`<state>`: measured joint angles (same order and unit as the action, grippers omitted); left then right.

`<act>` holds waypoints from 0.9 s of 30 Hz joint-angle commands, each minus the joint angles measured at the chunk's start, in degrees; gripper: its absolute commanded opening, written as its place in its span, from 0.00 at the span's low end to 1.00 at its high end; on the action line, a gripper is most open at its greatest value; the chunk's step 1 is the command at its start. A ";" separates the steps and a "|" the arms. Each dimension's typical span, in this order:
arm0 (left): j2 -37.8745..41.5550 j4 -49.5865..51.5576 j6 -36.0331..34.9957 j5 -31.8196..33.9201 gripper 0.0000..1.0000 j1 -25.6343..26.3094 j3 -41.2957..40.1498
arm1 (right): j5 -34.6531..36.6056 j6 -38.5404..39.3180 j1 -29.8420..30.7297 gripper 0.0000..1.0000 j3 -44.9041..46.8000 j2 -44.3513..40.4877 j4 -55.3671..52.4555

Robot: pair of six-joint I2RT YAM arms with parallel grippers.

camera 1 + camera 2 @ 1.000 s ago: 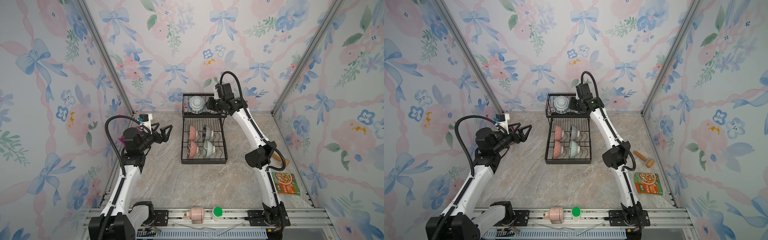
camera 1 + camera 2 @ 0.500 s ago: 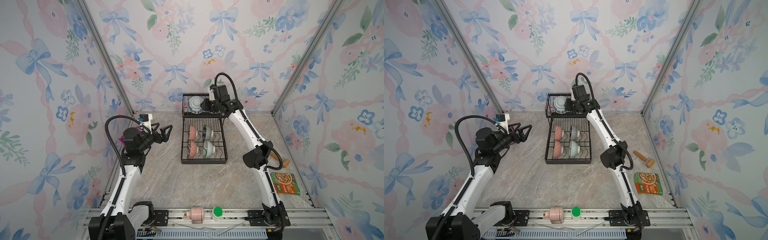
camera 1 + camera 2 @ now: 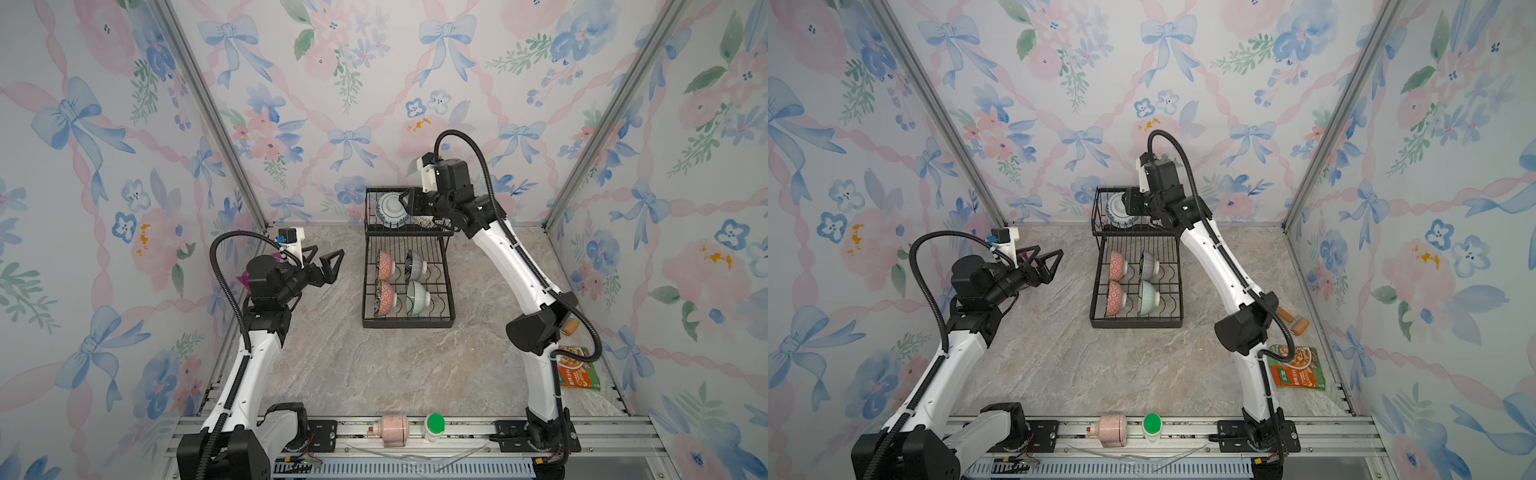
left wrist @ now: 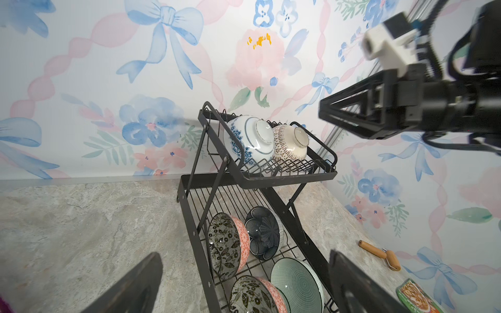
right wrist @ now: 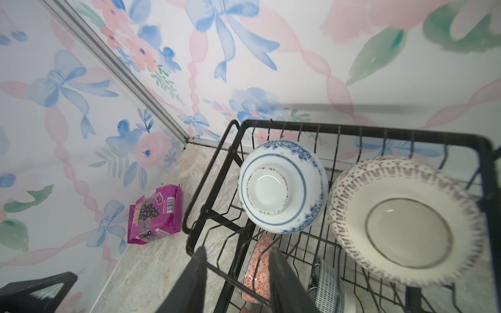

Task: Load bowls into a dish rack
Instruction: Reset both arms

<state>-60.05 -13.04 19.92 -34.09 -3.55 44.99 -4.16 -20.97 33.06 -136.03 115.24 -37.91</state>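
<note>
So, the left gripper (image 3: 330, 250) first: we see its jaws spread wide w/ nothing btwn them. It hangs over the bench (image 3: 374, 365), well apart from the dish rack (image 3: 365, 286), which stands ahead of its fingertips.

On the rack's slotted tier, below the right gripper (image 5: 237, 253) and toward that arm's base, we count 4 bowls on edge. A pink-outside bowl (image 3: 385, 266) and a 2nd pink-outside bowl (image 3: 386, 297) sit in the column nearer the left gripper. The dark blue petal bowl (image 3: 415, 264) and the mint bowl (image 3: 417, 297) sit in the next column.

Up in the railed basket tier, the blue floral bowl (image 5: 282, 187) leans foot-out just ahead of the right gripper's tips. It is touching the lattice bowl (image 5: 406, 225) beside it, as far as we can tell. The right gripper's jaws stand parted, on neither bowl; rack wire and, beyond it, part of a pink-outside bowl show btwn them.

Out past the right arm's elbow, a wooden-handled roller (image 3: 1296, 325) and a food packet (image 3: 1296, 368) lie on the bench.
</note>
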 commanded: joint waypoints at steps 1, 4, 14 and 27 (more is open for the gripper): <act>-0.03 1.98 -2.85 2.60 0.98 -0.40 -0.26 | -0.06 1.04 -1.12 0.45 13.09 -11.43 9.76; 0.68 3.36 -4.72 6.34 0.98 -0.24 -0.37 | 0.25 -0.55 -3.81 0.55 31.22 -24.22 18.59; 7.93 7.80 4.15 49.07 0.98 6.95 -12.78 | 9.52 3.56 -21.84 0.96 84.32 -57.15 32.54; -17.92 -43.74 -17.46 56.90 0.98 10.50 -30.89 | 16.74 22.11 -25.12 0.96 107.49 -35.05 68.27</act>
<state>-76.05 -37.34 6.90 23.18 7.11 14.33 10.59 -3.88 8.19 -25.10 78.70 21.45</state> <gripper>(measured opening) 0.978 0.960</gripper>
